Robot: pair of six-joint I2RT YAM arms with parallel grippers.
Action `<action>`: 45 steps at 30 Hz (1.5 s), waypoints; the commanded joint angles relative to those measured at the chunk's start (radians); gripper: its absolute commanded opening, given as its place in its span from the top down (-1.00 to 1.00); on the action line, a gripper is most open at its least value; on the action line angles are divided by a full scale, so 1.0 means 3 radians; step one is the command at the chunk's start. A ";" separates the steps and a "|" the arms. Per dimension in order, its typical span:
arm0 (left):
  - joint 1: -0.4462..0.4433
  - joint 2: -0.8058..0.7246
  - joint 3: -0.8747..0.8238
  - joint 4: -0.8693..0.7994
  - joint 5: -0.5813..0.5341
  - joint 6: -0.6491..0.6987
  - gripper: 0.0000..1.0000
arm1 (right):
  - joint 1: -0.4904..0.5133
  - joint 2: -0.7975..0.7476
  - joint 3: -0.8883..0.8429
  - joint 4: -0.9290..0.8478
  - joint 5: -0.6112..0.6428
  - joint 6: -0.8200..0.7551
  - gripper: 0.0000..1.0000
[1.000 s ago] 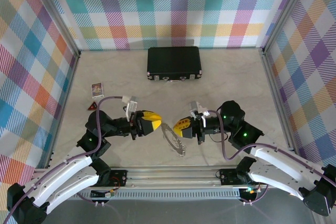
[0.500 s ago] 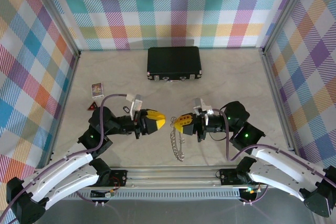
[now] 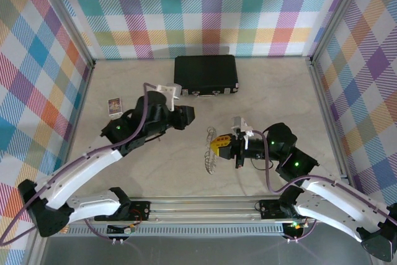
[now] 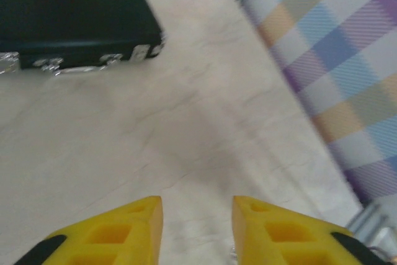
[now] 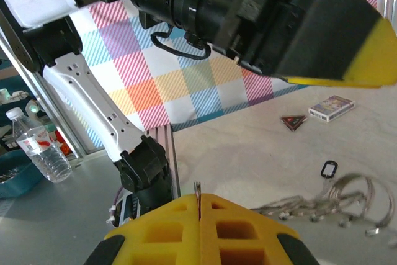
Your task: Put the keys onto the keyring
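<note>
My left gripper (image 4: 197, 224) is open a bit. There is a gap between its two yellow fingers, and nothing sits in the gap. It is up off the table (image 4: 186, 122) and looks down at a bare patch of it. The black case (image 4: 68, 17) is farther back, on the left of that view. From above, my left arm reaches in toward the middle, and its gripper is just in front of the black case.

My right gripper (image 5: 198, 206) is shut tight. Its yellow fingers press together, and a thin silver bit of metal pokes up from between them. From above, the keys (image 3: 209, 156) run in a shiny string right past the tips of this gripper. So I think the bit I pinch is part of the keys, though it is very small. The rest of the keys hang in the air in a loose, blurry loop.

The keyring (image 5: 328, 169) is a little dark oval. It lies flat on the table by itself, just behind the keys. Farther back are a small red triangle (image 5: 293, 121) and a small box of cards (image 5: 330, 107), near each other
</note>
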 commanded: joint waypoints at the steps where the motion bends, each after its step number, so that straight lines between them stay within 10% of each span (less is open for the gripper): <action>1: -0.0128 0.0075 0.0202 -0.0503 -0.0501 0.0039 0.15 | 0.0021 0.0028 0.0075 0.0042 0.0037 -0.0090 1.00; 36: -0.0146 0.0008 0.0167 -0.0195 -0.0185 -0.0734 -0.36 | 0.0018 0.0065 0.0071 0.0033 -0.0032 -0.0067 1.00; 45: 0.0020 0.0064 0.0067 -0.0058 0.0115 -0.0942 -0.78 | 0.0018 0.0097 0.0055 0.0054 -0.0057 -0.0068 1.00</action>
